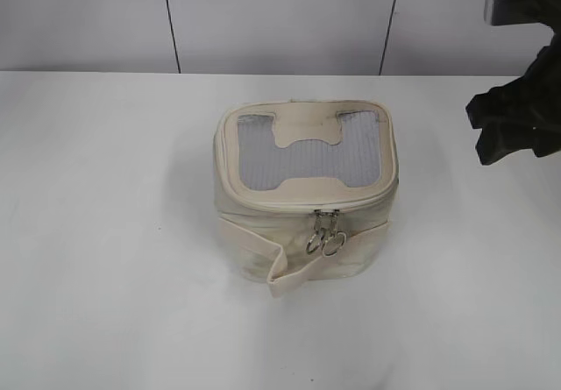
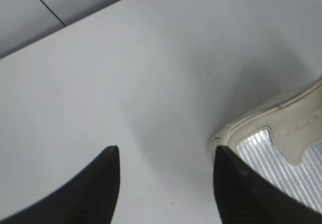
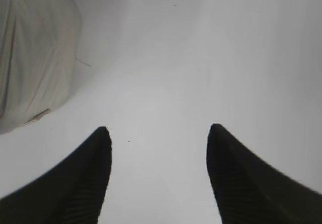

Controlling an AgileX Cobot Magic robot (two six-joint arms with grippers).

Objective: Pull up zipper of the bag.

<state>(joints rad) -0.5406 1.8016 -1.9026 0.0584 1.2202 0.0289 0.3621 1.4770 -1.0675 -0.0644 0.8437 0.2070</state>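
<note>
Table [image 1: 105, 232] is sitting white and bare around the bag, running well past it on every side seen from the exterior camera, back to a grey panelled wall [image 1: 280, 17].

Bag [image 1: 302, 193] is standing upright mid-table, between the two arms. Only the exterior view is giving the whole bag: grey mesh lid panel [image 1: 302, 158] with the cream patch, strap [image 1: 294, 267] hanging across the near face. The zipper [image 1: 326, 232] pulls are only showing there too, both rings hanging side by side, touching, at the near face just under the lid rim.

Left wrist view is catching just one lid corner, low and to the right of the left claw [image 2: 166, 156], close beside its right finger. Left claw is sitting open wide, holding nothing, bare table between and ahead of the fingers. In the exterior view only a dark bit of it is showing at the top edge.

Right wrist view is showing a plain cream side wall of the bag [image 3: 35, 58], up and left of the right claw [image 3: 158, 136], apart from it. Right claw is also open wide, empty, clear table ahead. In the exterior view the right arm [image 1: 517, 114] is hanging at the right edge, well apart from the bag.
</note>
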